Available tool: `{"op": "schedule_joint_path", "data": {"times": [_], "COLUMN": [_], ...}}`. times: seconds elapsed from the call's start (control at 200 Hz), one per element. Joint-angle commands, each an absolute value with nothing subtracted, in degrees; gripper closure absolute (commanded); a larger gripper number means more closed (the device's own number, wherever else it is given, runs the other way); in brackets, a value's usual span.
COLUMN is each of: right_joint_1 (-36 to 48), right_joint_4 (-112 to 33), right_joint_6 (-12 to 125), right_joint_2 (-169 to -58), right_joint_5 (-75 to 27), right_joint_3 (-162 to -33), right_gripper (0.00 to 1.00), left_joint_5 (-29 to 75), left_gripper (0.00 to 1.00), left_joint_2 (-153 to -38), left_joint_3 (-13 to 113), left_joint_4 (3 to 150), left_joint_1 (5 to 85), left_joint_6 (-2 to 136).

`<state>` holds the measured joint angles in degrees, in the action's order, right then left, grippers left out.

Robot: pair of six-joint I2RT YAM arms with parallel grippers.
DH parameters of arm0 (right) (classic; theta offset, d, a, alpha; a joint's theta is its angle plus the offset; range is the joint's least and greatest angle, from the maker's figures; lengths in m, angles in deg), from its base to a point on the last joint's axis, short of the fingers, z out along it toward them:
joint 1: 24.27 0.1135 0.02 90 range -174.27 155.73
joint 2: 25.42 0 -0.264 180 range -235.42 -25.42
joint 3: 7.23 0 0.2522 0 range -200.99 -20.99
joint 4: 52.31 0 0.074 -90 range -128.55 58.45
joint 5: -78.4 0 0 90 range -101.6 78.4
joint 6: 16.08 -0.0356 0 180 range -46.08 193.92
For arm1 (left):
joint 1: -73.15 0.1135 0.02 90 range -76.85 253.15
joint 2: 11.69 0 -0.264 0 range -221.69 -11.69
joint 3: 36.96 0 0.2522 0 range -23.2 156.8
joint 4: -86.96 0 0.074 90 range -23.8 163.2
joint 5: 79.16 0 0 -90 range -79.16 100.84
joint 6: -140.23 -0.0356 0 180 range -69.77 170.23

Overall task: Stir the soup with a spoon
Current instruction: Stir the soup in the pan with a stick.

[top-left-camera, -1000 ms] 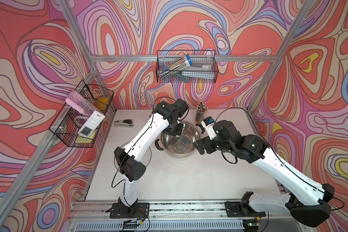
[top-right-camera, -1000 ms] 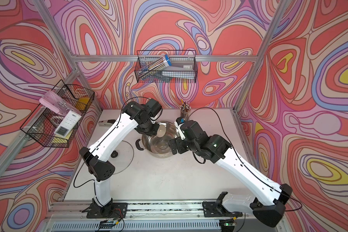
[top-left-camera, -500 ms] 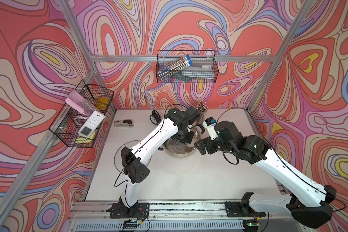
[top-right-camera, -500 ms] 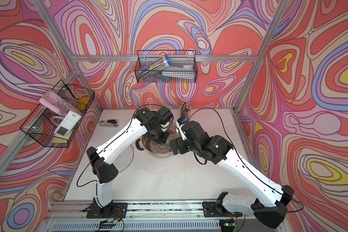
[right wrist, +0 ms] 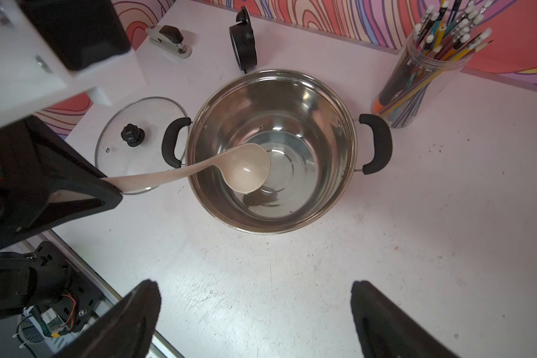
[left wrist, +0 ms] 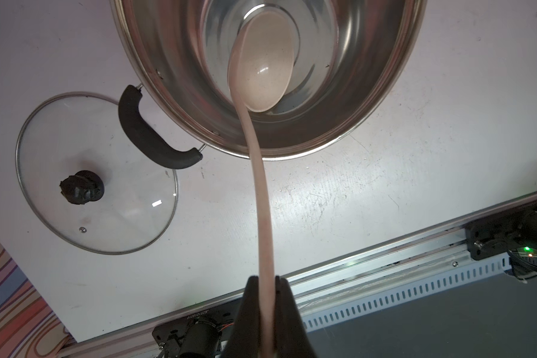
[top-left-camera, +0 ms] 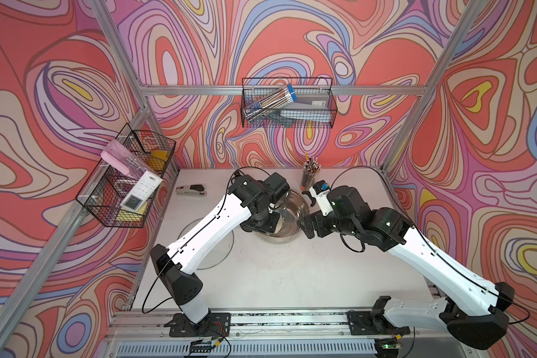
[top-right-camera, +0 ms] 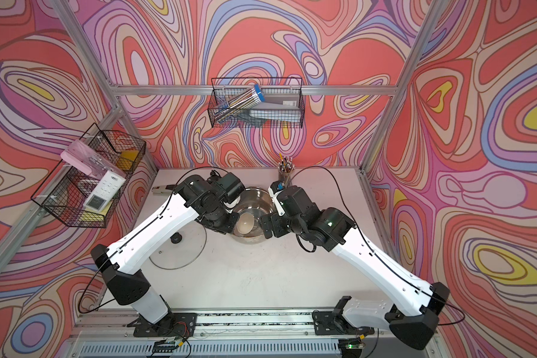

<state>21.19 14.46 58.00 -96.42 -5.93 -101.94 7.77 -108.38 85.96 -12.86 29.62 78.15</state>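
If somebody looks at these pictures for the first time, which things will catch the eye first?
The loud swirling walls in red, pink and purple surround the pale table. Toward its back stands a shiny steel pot, and the left gripper holds a cream spoon by the handle, its bowl inside the pot. A glass lid lies flat beside the pot.

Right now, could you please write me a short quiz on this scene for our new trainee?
1. True or false: the left fingers are shut on the handle of the ladle.
2. Where is the glass lid? A) on the steel pot; B) on the table beside it, knob up; C) held in the air.
3. What do the right fingers hold?
Key: 1 true; 2 B; 3 nothing, they stand open.
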Motion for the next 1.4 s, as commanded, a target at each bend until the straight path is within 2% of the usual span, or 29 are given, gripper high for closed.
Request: {"op": "schedule_joint_path", "data": {"times": [0.0, 0.235, 0.481, 0.656, 0.891, 1.032, 1.207, 1.397], "right_joint_1": [21.35, 21.35, 21.32, 21.35, 21.35, 21.34, 21.27, 21.34], "right_joint_4": [13.13, 13.96, 15.54, 16.11, 16.03, 15.66, 14.83, 13.83], "right_joint_6": [58.45, 58.06, 57.75, 57.31, 57.18, 57.31, 57.71, 57.83], "right_joint_2": [-96.72, -95.41, -93.74, -93.16, -93.18, -93.70, -94.71, -95.60], "right_joint_5": [-6.52, -5.60, -3.90, -3.41, -3.49, -3.85, -4.65, -5.72], "right_joint_3": [-101.93, -101.96, -102.12, -101.86, -101.94, -102.03, -102.03, -101.85], "right_gripper": [0.02, 0.02, 0.02, 0.02, 0.02, 0.02, 0.02, 0.02], "left_joint_5": [3.39, -0.28, 5.69, 10.22, 16.08, 17.32, 15.01, 11.40], "left_gripper": [1.00, 1.00, 1.00, 1.00, 1.00, 1.00, 1.00, 1.00], "left_joint_2": [-109.45, -114.80, -122.06, -124.34, -123.50, -119.18, -114.18, -111.92], "left_joint_3": [87.37, 95.25, 103.91, 105.45, 104.29, 97.37, 88.58, 86.88], "left_joint_4": [-14.68, -13.65, -11.34, -8.40, -9.10, -10.02, -11.62, -13.08], "left_joint_1": [32.02, 34.22, 33.26, 30.47, 29.05, 28.77, 29.01, 31.79], "left_joint_6": [78.16, 77.59, 77.51, 78.96, 78.71, 77.58, 75.37, 75.97]}}
